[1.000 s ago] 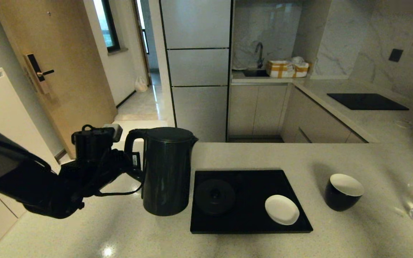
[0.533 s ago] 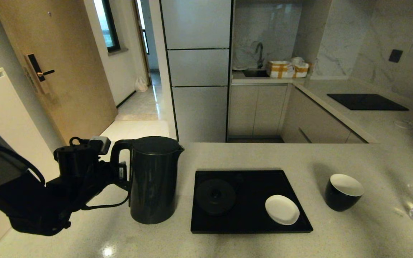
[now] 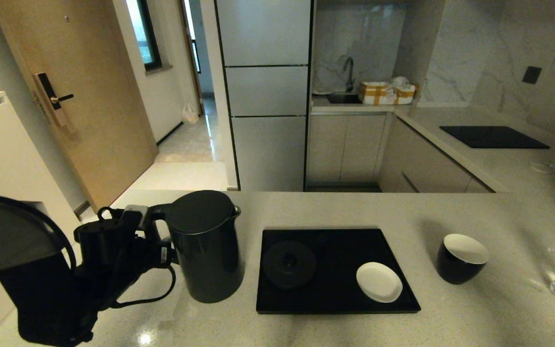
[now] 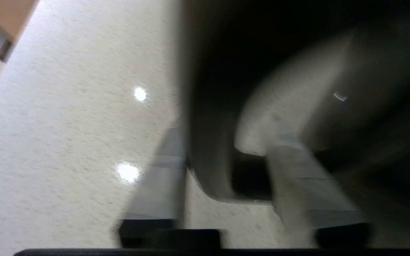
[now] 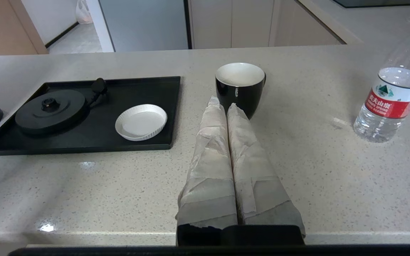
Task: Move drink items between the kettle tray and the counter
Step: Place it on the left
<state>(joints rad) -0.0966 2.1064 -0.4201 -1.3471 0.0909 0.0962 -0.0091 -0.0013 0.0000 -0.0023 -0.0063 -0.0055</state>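
Kettle gripped beside its tray

The left tool (image 3: pixel 162 250) clamps the handle of the tall matte-black electric kettle (image 3: pixel 206 246), which leans on the speckled glossy stone bench (image 3: pixel 306 327) just left of the flat black kettle tray (image 3: pixel 335 301). The right tool (image 5: pixel 222 106), paper-wrapped fingers pressed together, points at the black cup (image 5: pixel 240 87).

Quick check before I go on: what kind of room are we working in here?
Most likely a small home or apartment kitchen: a speckled stone counter, a sink with a tap in the back corner, a black cooktop set in the side worktop, and a kettle by its tray.
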